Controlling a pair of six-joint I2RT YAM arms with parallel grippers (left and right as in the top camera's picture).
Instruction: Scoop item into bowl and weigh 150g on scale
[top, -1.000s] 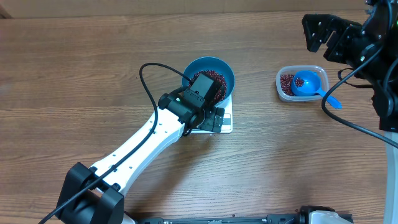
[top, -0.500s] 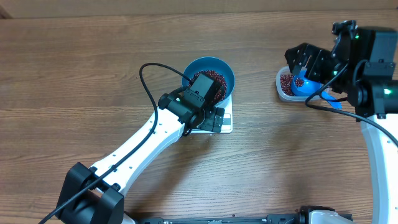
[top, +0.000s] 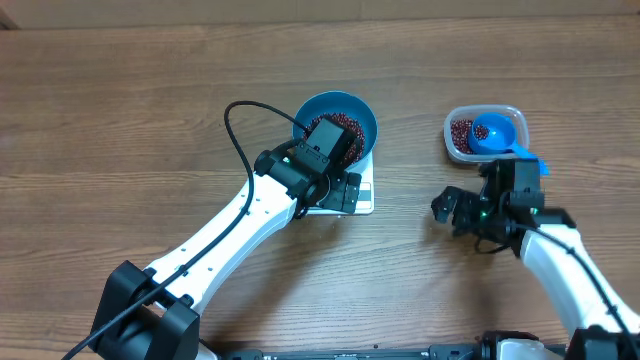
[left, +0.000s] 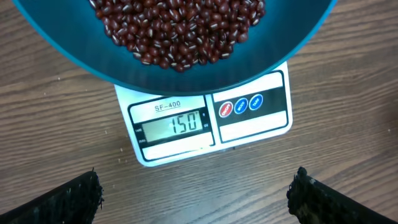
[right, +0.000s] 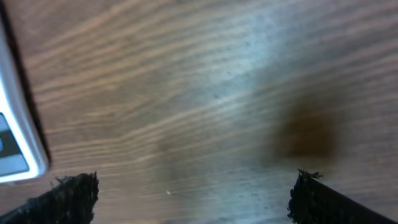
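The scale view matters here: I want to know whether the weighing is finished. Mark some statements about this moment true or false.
1. The scale display reads 150. True.
2. The bowl sits on the scale with beans inside. True.
3. The scoop lies in the bowl. False: it rests in the clear tub, to the right of the scale in the overhead view.
4. The right claw grips the scoop. False: it is open and empty, apart from the scoop.
5. The left claw is open above the scale. True.
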